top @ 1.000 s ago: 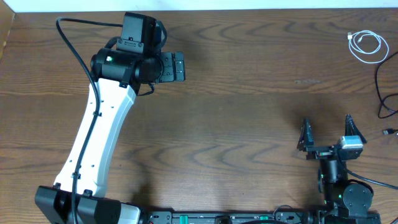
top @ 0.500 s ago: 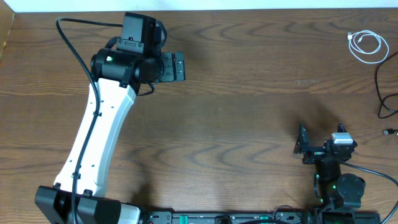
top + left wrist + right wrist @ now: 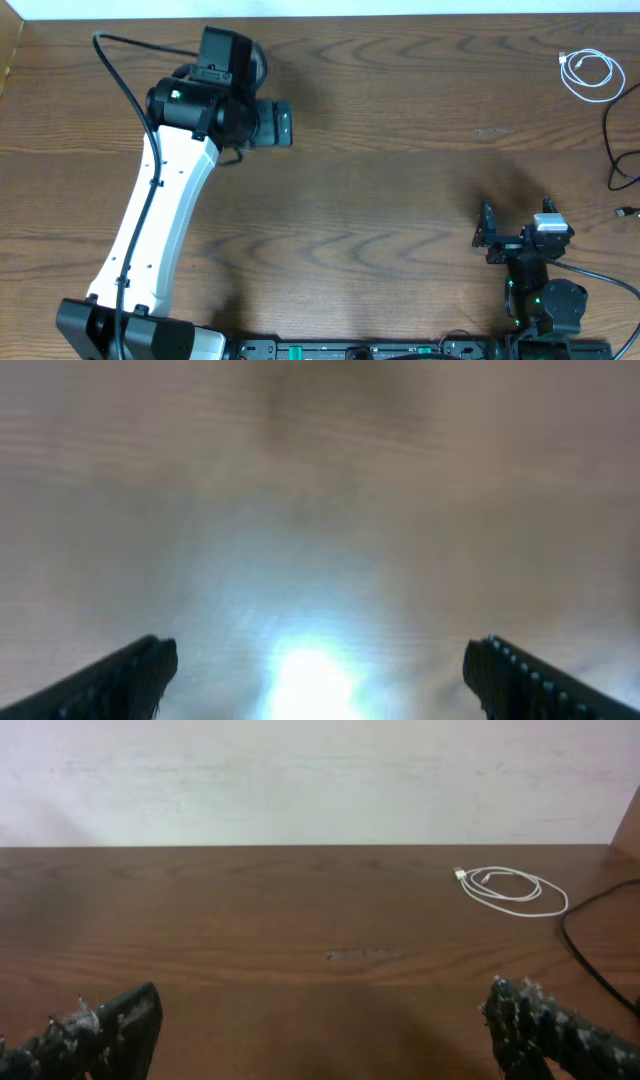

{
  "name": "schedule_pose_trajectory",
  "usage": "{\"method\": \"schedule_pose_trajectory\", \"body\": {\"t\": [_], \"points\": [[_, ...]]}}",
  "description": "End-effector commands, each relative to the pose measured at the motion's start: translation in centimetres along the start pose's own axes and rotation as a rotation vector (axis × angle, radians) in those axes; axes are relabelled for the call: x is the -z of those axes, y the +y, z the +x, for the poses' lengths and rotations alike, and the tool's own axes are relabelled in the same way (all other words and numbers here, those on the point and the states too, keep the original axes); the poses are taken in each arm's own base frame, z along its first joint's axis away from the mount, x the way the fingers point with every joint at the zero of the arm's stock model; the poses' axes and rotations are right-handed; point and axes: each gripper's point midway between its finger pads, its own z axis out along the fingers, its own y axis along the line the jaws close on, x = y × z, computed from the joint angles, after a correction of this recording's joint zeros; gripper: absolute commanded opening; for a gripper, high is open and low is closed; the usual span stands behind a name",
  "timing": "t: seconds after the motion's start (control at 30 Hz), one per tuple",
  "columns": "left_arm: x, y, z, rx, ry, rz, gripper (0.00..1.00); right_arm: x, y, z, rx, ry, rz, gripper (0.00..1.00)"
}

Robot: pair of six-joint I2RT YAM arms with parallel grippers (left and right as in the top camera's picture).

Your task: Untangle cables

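Observation:
The white cable [image 3: 588, 72] lies coiled at the far right corner of the table; it also shows in the right wrist view [image 3: 512, 885]. The black cable [image 3: 618, 150] loops at the right edge, partly out of frame, with a small plug [image 3: 627, 212] at its near end; a stretch of it shows in the right wrist view [image 3: 588, 935]. The two cables lie apart. My left gripper [image 3: 283, 122] is open and empty over bare table left of centre. My right gripper [image 3: 517, 226] is open and empty near the front right [image 3: 320, 1030], well short of both cables.
The wooden table [image 3: 400, 180] has a pale scuffed patch [image 3: 495, 131] right of centre. A thick black wire [image 3: 120, 80] arcs from the left arm. A wall [image 3: 300, 780] rises behind the table's far edge.
My right gripper has drawn back toward the front edge and tilted. My left gripper has shifted slightly toward the front edge and turned. The cables have not moved.

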Motion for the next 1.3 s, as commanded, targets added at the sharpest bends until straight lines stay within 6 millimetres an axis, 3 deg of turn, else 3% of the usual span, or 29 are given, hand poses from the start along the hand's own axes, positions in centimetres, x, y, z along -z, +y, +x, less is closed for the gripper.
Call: {"method": "schedule_pose_trajectory", "body": {"t": [0.0,0.1,0.2,0.37,0.6,0.67,0.8,1.1,1.27], "points": [[0.6,2.4,1.7,-0.016,0.054,-0.126,0.97,0.0,-0.3,0.1,0.008,0.001,0.015,0.99],[0.3,4.0,3.6,-0.033,0.081,-0.198,0.97,0.0,-0.3,0.1,0.008,0.001,0.015,0.99],[0.1,4.5,4.6,-0.034,0.021,-0.191,0.97,0.0,-0.3,0.1,0.008,0.001,0.015,0.99],[-0.1,5.4,6.6,-0.014,-0.189,-0.140,0.97,0.0,-0.3,0.1,0.008,0.001,0.015,0.99],[0.7,8.5,9.7,0.093,-0.486,-0.102,0.97,0.0,-0.3,0.1,0.008,0.001,0.015,0.99],[1.1,10.2,10.0,0.157,-0.654,-0.095,0.97,0.0,-0.3,0.1,0.008,0.001,0.015,0.99],[1.3,11.0,10.1,0.170,-0.815,-0.101,0.97,0.0,-0.3,0.1,0.008,0.001,0.015,0.99],[2.5,11.0,8.8,0.175,-1.201,-0.039,0.97,0.0,-0.3,0.1,0.008,0.001,0.015,0.99],[1.3,11.2,9.4,0.175,-1.264,-0.027,0.97,0.0,-0.3,0.1,0.008,0.001,0.015,0.99]]}}
